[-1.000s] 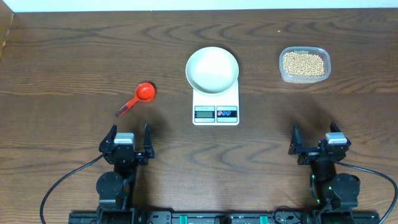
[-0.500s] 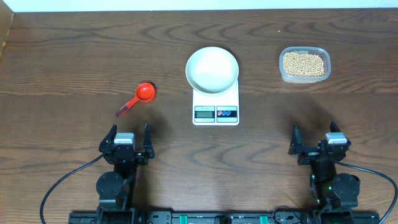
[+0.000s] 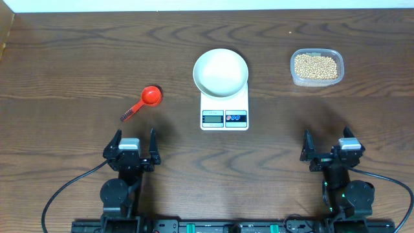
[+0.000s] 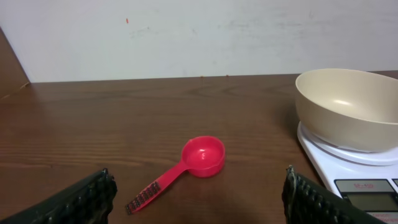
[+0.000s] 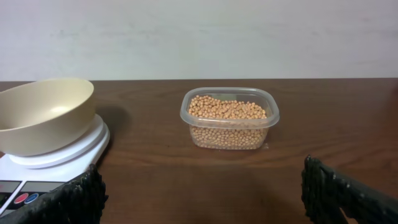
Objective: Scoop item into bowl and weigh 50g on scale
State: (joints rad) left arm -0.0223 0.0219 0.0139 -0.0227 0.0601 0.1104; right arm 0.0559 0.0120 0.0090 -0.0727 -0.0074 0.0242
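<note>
Overhead, you'll find the bowl (image 3: 220, 71) sitting on the scale (image 3: 224, 118) at the middle of the bench (image 3: 77, 52), covering its platform but not the display and two buttons. The beans (image 3: 315, 66) fill a clear tub (image 3: 294, 78) well to the right of the scale. A red scoop (image 3: 146, 100) lies to the left, cup toward the far side, handle angled near-left. Your left end effector (image 3: 134, 136) and right end effector (image 3: 326, 137) sit near the front edge, both spread wide, gripping nothing, well apart from everything.

From the left wrist, you see the scoop flat on the bench straight ahead, between the spread fingers, with the bowl on the scale at the right edge.

From the right wrist, you see the tub of beans ahead, slightly right of centre. The bowl on the scale is at the left. The fingers stand spread with nothing between them.
</note>
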